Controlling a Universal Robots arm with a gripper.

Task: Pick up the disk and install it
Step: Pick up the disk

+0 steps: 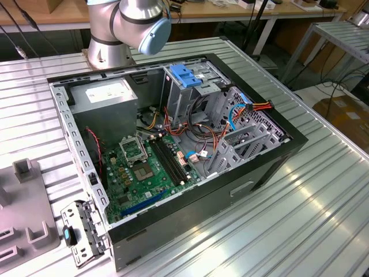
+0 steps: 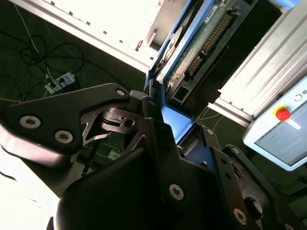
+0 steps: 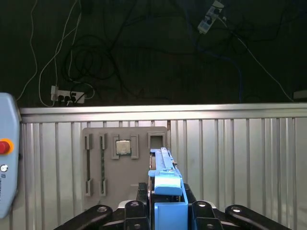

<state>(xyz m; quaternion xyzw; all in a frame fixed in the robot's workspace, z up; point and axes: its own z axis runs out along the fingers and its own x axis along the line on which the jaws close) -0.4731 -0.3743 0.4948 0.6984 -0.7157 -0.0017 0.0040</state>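
The hand (image 2: 178,123) is closed on the disk (image 2: 201,43). Its black fingers (image 2: 154,125) press against the two flat faces, and the disk stands edge-on between them in both wrist views. In the second wrist view the disk's green circuit board and a blue side rail stick out past the fingertips.

In the first wrist view the hand (image 3: 168,203) holds the disk (image 3: 168,179) with its blue rail towards the camera. There the disk is in the air in front of a grey fixture plate (image 3: 103,163) and overlaps one edge of the plate. The plate lies flat on the ribbed metal table (image 3: 240,158) and has a small square chip (image 3: 123,147) seated in it.

In the exterior view the plate (image 1: 23,213) is at the table's near corner. The open computer case (image 1: 271,167) lies on the exterior view's right of the plate, just beside it. The arm's base (image 1: 112,40) stands beyond both.
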